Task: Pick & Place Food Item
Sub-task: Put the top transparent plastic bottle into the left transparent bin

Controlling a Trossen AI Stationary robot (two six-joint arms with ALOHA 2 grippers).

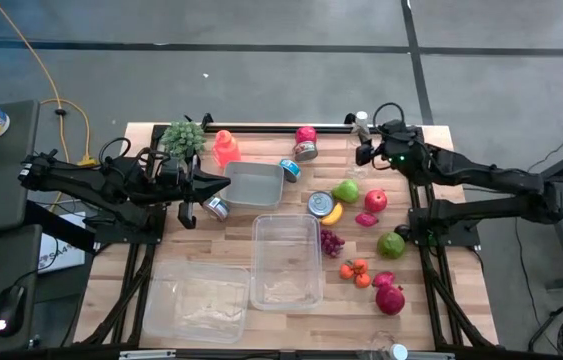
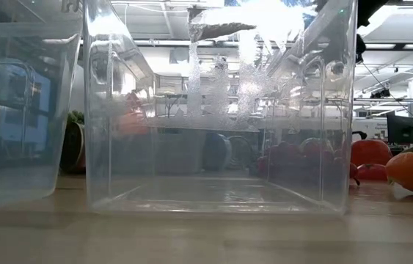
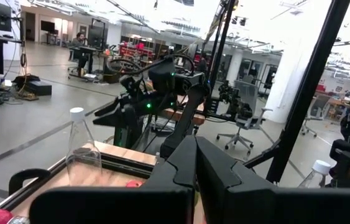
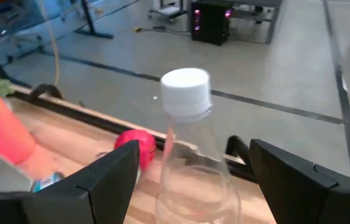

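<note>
A clear, thin-walled plastic bin (image 2: pixel 213 132) stands closest to the low camera, rectangular, glossy and see-through, its floor resting on the wooden table (image 2: pixel 206 235). A second clear container (image 2: pixel 15 110) of the same plastic sits beside it. From above, both are seen near the table's front edge, with a smaller grey tray (image 1: pixel 254 184) behind them.

The table (image 1: pixel 461 300) is pale butcher-block wood with visible grain strips. Right of the bins lies the food: a round green apple (image 1: pixel 391 243), a red apple (image 1: pixel 375 200), a dark red pomegranate (image 1: pixel 390 298), small orange tomatoes (image 1: pixel 354 270), a bunch of purple grapes (image 1: pixel 332 241), a curved yellow banana (image 1: pixel 332 214) and a metal tin can (image 1: pixel 320 203). A leafy green plant (image 1: pixel 183 137) and an orange-red bottle (image 1: pixel 225 147) stand at the back.

The right gripper (image 1: pixel 365 152) is at the far right corner, its dark, matte fingers (image 4: pixel 100 180) spread apart on either side of a clear, narrow-necked plastic bottle (image 4: pixel 190 155) with a ribbed white cap (image 4: pixel 186 92); whether they touch it cannot be told. A pink round item (image 4: pixel 135 147) lies to the left of the bottle. The left gripper (image 1: pixel 223 184) hovers just beside the grey tray with its angular black fingers (image 3: pixel 224 180) pressed together, holding nothing.

Around the table is a grey concrete floor with dark seams, a yellow cable (image 1: pixel 31 55), and beyond it an open workshop with desks, chairs and bright ceiling lights
</note>
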